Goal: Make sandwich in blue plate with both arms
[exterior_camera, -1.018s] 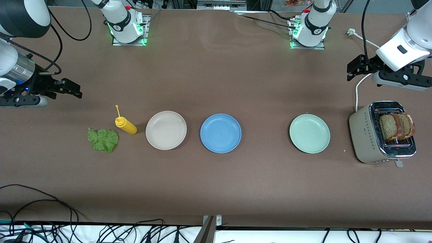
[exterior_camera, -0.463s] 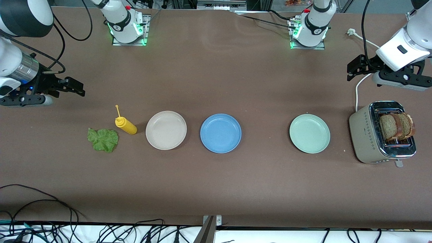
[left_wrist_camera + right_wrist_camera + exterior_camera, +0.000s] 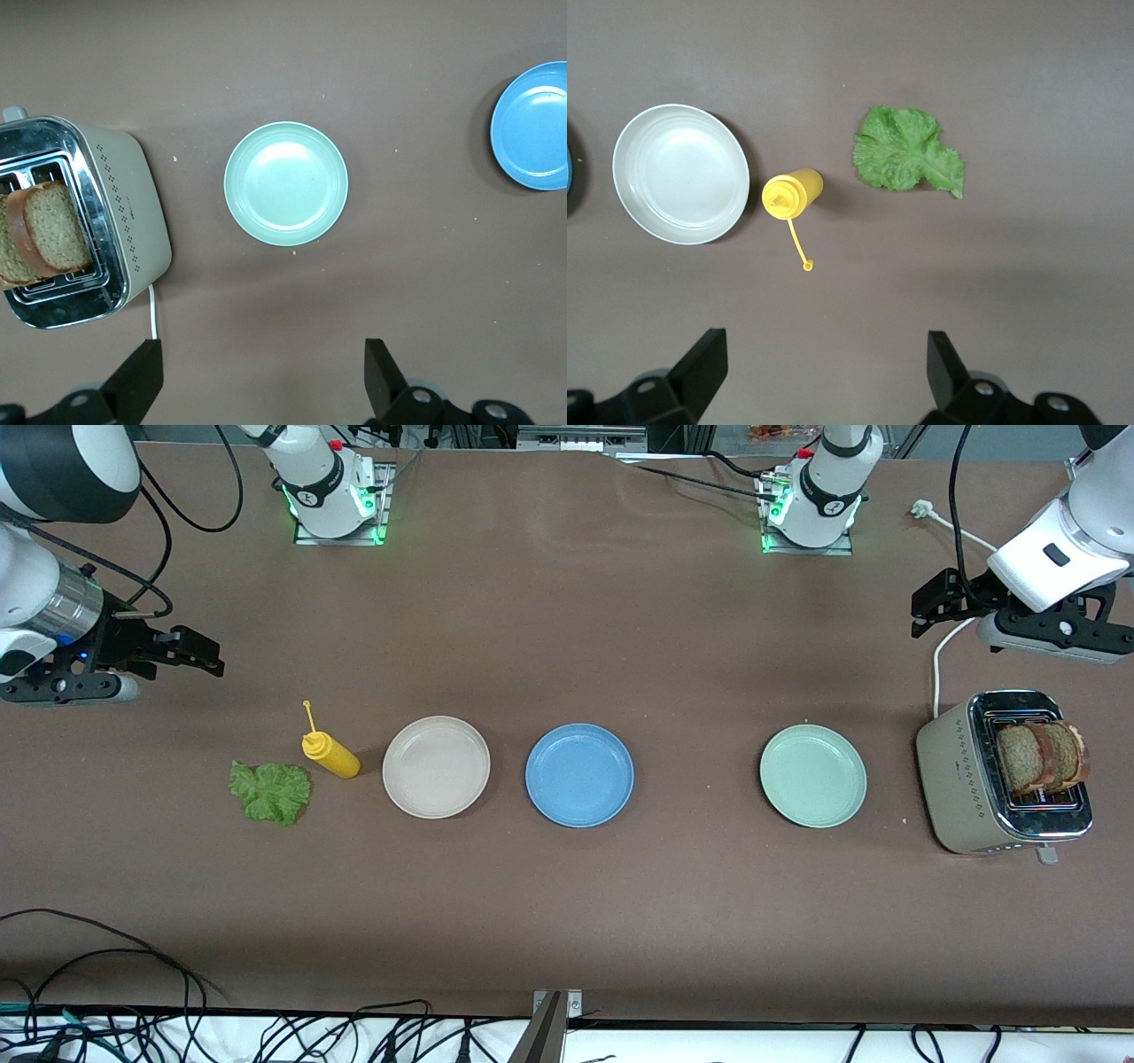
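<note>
Take the blue plate [image 3: 579, 774] as your landmark; it sits bare on the table [image 3: 567, 921], so nothing of the sandwich is built yet. Slightly nearer the front camera than the plate, toward the right arm's end, lies the lettuce leaf [image 3: 270, 792], flat on the table. In the plate's own row stand the beige-white plate [image 3: 436, 766] just beside it and the yellow squeeze bottle [image 3: 330, 753] next along, close to the lettuce. Toward the left arm's end come the mint-green plate [image 3: 812, 775] and then the toaster [image 3: 1003, 772], with the two bread slices [image 3: 1041, 756] standing upright in its slots.

Farther from the camera than all of these, your right claw [image 3: 199, 657] hangs over bare table near the bottle, fingers spread wide and holding nothing. Your left claw [image 3: 928, 607] hangs over bare table close to the toaster, equally wide open and empty.

Bread goes down first, I judge, so lead with the left arm. Come straight down over one slice, pinch across its thin faces, and lift vertically so it does not snag the slot or drag the other slice. Keep the right claw clear of the bottle when you reach for the leaf.
</note>
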Robot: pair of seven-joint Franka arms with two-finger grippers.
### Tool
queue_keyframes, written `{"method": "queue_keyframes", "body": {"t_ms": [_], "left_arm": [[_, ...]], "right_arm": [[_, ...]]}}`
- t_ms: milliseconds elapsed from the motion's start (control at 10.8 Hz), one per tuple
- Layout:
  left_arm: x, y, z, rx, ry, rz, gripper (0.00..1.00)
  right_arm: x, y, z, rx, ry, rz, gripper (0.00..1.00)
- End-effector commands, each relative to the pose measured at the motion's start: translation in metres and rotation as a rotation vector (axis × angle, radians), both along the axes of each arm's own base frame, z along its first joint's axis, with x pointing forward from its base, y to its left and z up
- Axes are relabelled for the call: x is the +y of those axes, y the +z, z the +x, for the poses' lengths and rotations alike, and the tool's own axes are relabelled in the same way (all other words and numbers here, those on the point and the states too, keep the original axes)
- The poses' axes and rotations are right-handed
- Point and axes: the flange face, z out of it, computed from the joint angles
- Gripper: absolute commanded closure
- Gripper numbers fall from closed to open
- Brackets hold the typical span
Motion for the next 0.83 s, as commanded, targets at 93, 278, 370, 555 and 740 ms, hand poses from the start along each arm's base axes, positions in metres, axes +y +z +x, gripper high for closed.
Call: {"method": "queue_keyframes", "body": {"t_ms": [93, 278, 370, 555, 740], "left_arm": [[0.003, 0.003, 0.001, 0.007, -0.012, -0.027, 0.00], [0.010, 0.003, 0.002, 0.007, -0.001, -0.029, 0.00], [0.010, 0.003, 0.002, 0.007, -0.001, -0.029, 0.00], [0.010, 0.004, 0.001, 0.006, -0.001, -0.029, 0.00], [0.011, 0.003, 0.001, 0.013, 0.000, -0.028, 0.00]], "right_arm": [[0.004, 0.007, -0.001, 0.002, 0.017, 0.003, 0.00], [0.010, 0.009, -0.002, -0.003, 0.029, 0.005, 0.00], [0.007, 0.012, -0.003, 0.000, 0.025, 0.004, 0.00], [0.006, 0.023, -0.009, -0.006, 0.023, 0.003, 0.00], [0.009, 0.029, -0.012, -0.009, 0.028, 0.003, 0.00]]}}
